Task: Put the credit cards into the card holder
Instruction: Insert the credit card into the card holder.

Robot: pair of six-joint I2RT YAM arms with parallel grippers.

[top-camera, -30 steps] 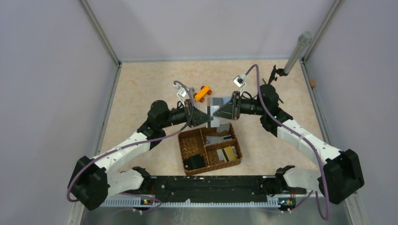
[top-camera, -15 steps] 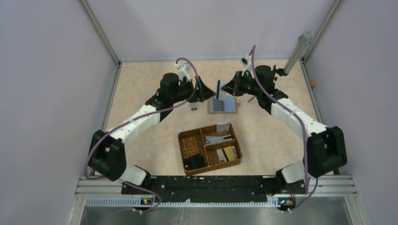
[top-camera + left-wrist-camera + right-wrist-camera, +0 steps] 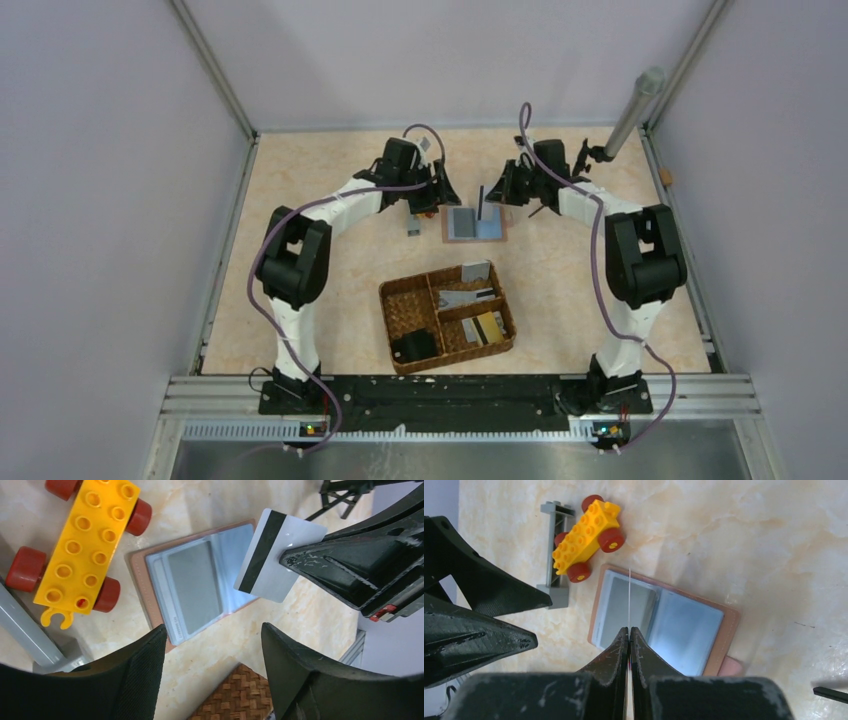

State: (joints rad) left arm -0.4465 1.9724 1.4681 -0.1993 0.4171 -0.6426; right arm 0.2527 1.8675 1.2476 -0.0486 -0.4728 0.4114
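Where the card holder (image 3: 475,225) lies open on the table (image 3: 300,200), its two light blue inner leaves face up, and one grey card (image 3: 192,580) sits in the pocket of the leaf nearer the left arm. One white credit card (image 3: 277,555) with a black stripe stands on edge above the holder's centre fold, clenched between the closed fingers of the right gripper (image 3: 629,630). Whether its lower edge touches the holder cannot be told. The left gripper (image 3: 212,629) hangs released and empty, its two fingers spread, at 10 o'clock of the holder in the top view. The right gripper is at 1 o'clock.

One yellow toy car (image 3: 586,537) with four red wheels rests just beside the holder at 10 o'clock in the right wrist view, and one grey piece (image 3: 555,550) lies beside the car.

At 6 o'clock of the holder in the top view stands one woven basket (image 3: 385,300) of three compartments. It holds grey and gold cards, too small to count exactly, and one black block (image 3: 413,346).
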